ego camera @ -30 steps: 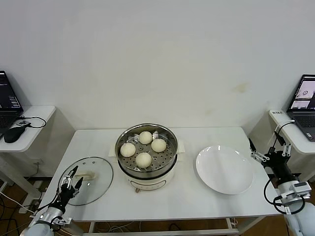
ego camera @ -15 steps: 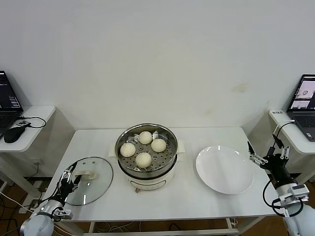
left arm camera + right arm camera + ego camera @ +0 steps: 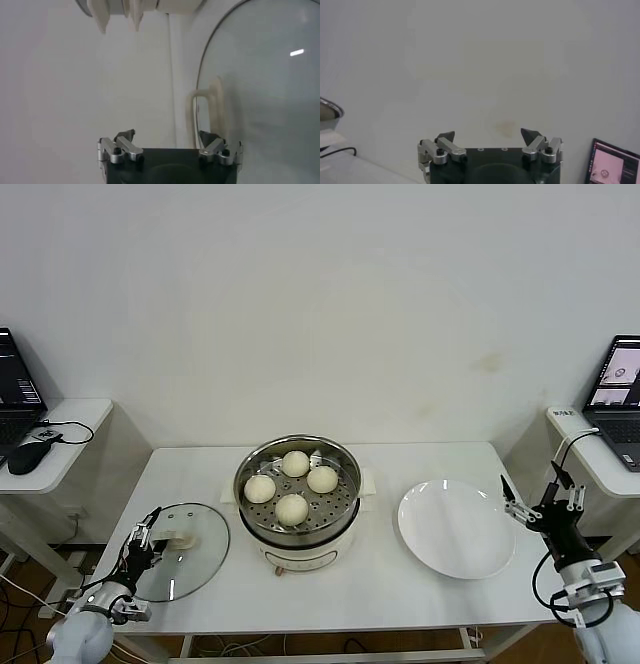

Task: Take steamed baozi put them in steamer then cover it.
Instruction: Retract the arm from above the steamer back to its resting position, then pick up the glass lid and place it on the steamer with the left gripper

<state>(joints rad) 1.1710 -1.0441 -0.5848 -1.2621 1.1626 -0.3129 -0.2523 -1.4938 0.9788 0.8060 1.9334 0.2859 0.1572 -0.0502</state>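
Since a second earlier the left end effector [image 3: 142, 539] had moved forward a little toward the handle of the cover, and the right end effector [image 3: 537, 506] had shifted slightly inward at the right edge; nothing else had changed place. The left end effector stood fully open with nothing between its fingers, hovering at the near edge of the cover [image 3: 180, 550], whose cream-white handle [image 3: 204, 109] lay just ahead of the fingertips in the left wrist view; whether a finger touched the glass could not be told. The right end effector was likewise wide open and empty, held off the tabletop's right side, near the white plate [image 3: 457, 528] but apart from it. The cover lay flat on the tabletop to the left of the steamer [image 3: 298, 490], its clear glass ringed by a metal rim. The steamer sat at the middle of the tabletop, uncovered, a shiny steel pot on a cream-white base. Inside, on the perforated tray, rested the four steamed baozi [image 3: 292, 508], smooth, round and cream-white, grouped close together.
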